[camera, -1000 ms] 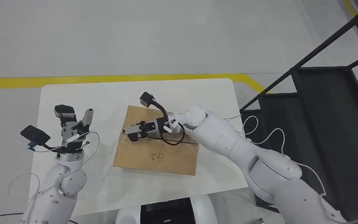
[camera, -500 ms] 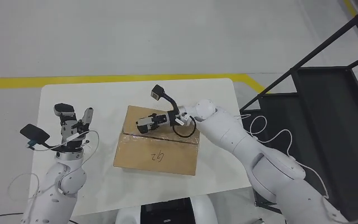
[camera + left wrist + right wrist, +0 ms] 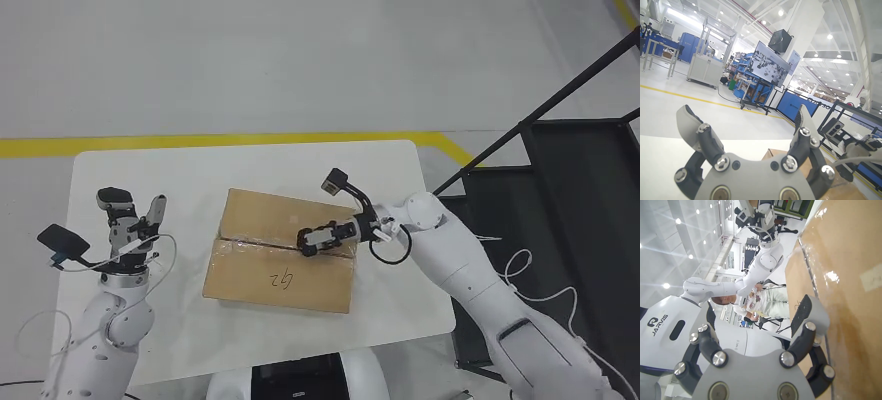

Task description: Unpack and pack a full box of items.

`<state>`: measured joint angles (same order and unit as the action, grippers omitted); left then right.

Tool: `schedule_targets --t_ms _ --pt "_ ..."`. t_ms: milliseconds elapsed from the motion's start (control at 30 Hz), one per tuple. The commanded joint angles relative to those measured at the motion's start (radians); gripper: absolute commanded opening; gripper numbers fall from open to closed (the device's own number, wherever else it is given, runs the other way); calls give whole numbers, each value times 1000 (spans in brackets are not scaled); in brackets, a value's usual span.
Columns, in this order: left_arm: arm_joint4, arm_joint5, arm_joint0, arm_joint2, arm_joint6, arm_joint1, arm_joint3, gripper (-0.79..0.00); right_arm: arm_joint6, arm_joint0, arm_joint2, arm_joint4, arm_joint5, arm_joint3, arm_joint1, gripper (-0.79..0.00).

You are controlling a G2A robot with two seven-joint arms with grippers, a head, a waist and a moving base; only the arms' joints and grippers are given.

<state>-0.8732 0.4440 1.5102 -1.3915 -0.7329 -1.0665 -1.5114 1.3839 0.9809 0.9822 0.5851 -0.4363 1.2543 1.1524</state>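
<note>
Sliding along the top of the box, the right tool has gone from the seam's far end to the end nearest its own arm within the last second. The left tool has not shifted and stands upright over the worktop, well apart from the box.

Both tools are spread wide and hold nothing. The box lies closed directly beneath the right tool, flat on the worktop, with its flaps meeting just under the fingers.

I judge it stiff at the walls but yielding at the flaps. If it is full, it is probably too heavy to lift by one edge. The tape looks glossy and would likely slip under a pad. The best hold is probably a flap's free edge beside the seam.

From above, the whole box and the right tool's place at the seam's end are plain. The right wrist view adds the shine of the tape and one ribbed pad close against the cardboard. The left wrist view has the left tool with bare space between its fingers and the box off to one side.
</note>
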Motion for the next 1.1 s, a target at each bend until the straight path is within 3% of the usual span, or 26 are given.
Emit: schedule_targets --t_ms 0,267,500,700,900,1067 --pt "-2 3 2 -4 -2 -2 8 0 28 51 57 2 28 18 -25 0" --pt "-6 11 8 -16 -1 -10 28 0 65 157 163 -5 65 9 -75 0" --pt "-12 16 6 -16 3 -19 30 0 46 148 134 8 46 -45 -71 0" --pt "-27 22 14 -31 -24 -24 16 0 46 138 140 97 46 34 -72 0" --pt "0 -116 32 -64 -7 -33 27 0 -86 164 252 73 -86 122 -92 0" --pt "-8 -162 49 -67 187 -33 -1 0 -206 205 304 64 -206 140 -96 0"
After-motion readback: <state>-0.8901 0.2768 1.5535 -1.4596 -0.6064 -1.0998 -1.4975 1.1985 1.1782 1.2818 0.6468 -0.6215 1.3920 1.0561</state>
